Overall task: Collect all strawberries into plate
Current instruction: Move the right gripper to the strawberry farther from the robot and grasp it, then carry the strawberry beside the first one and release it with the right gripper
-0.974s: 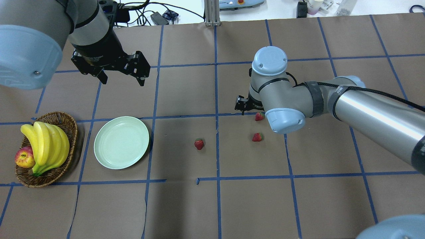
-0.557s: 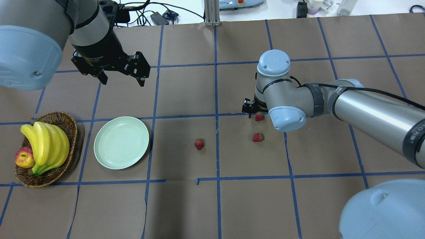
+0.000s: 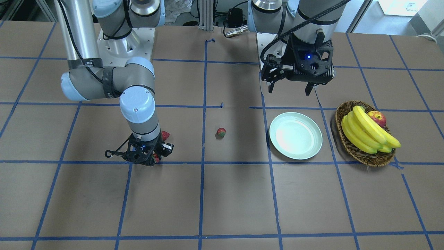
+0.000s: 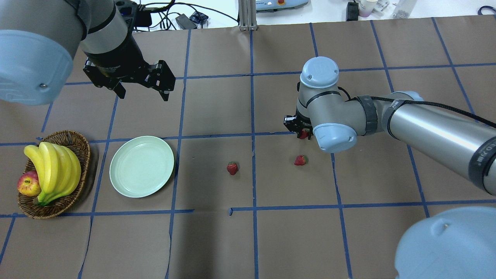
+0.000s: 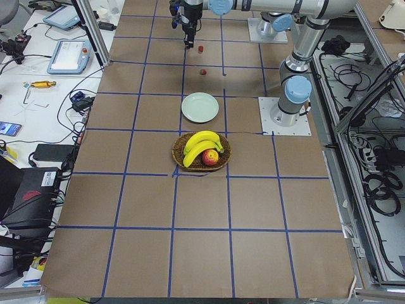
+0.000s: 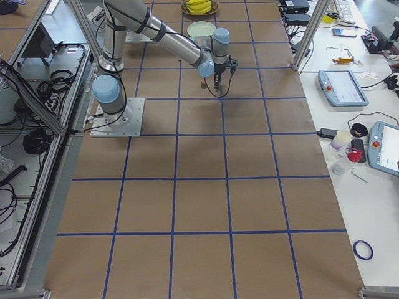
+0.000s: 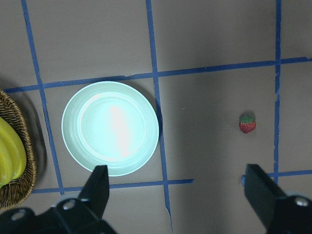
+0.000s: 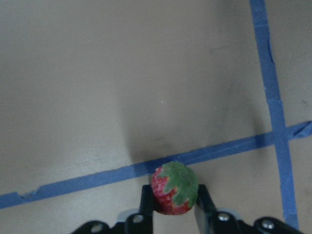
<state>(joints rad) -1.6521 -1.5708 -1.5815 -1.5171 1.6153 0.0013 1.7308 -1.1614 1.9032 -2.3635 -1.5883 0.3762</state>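
My right gripper [image 8: 174, 207] is down at the table, shut on a strawberry [image 8: 174, 189], with a finger pressed on each side; this berry also shows under the wrist in the overhead view [image 4: 303, 134] and in the front view [image 3: 156, 158]. A second strawberry [image 4: 300, 159] lies just beside it. A third strawberry [image 4: 232, 168] lies mid-table and shows in the left wrist view [image 7: 247, 123]. The mint-green plate [image 4: 116, 170] holds nothing. My left gripper [image 4: 141, 91] hangs open and empty, high above the table beyond the plate.
A wicker basket [image 4: 83, 147] with bananas [image 4: 54, 170] and an apple [image 4: 29, 184] stands left of the plate. Blue tape lines cross the brown table cover. Cables and devices lie beyond the table's far edge.
My right gripper shifted right and came down over the strawberry by the tape line; the berry now sits between its fingers. The left arm has not moved.
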